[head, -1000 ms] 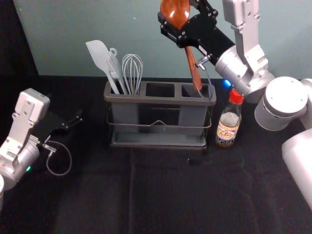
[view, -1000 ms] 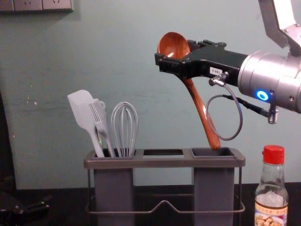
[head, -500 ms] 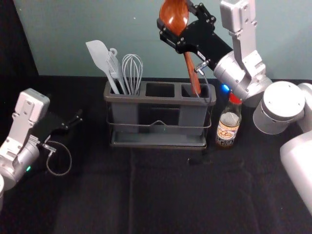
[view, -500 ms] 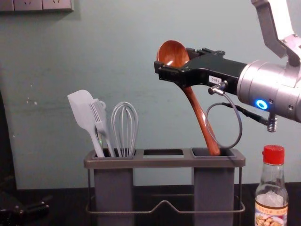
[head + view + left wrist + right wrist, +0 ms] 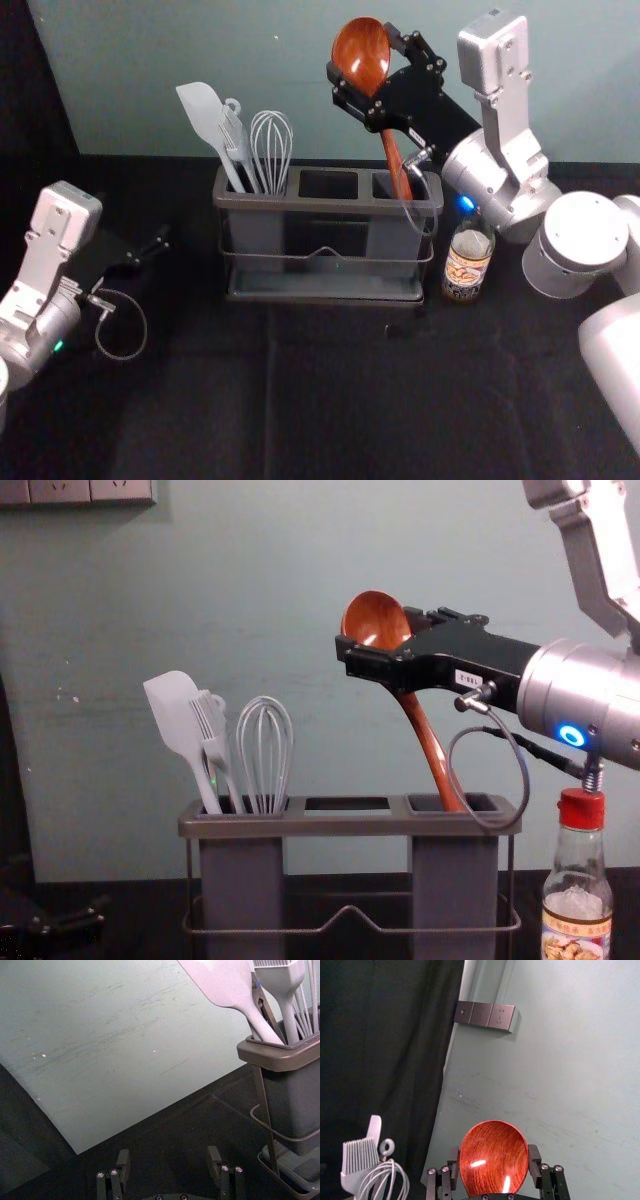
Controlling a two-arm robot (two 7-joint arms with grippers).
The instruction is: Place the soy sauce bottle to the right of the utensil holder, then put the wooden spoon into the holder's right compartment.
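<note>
firmly — right gripper point(image 5: 363, 76) | closed on wooden spoon point(image 5: 362, 54) | handle tip inside right compartment point(image 5: 383, 184)

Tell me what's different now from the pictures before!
The right end effector moved down, bringing the wooden spoon with it. The handle's end went lower, into the right compartment of the holder. Nothing was let go: the spoon's bowl is still gripped. The soy sauce bottle, spatula, brush, whisk, holder and left end effector stayed put.
</note>
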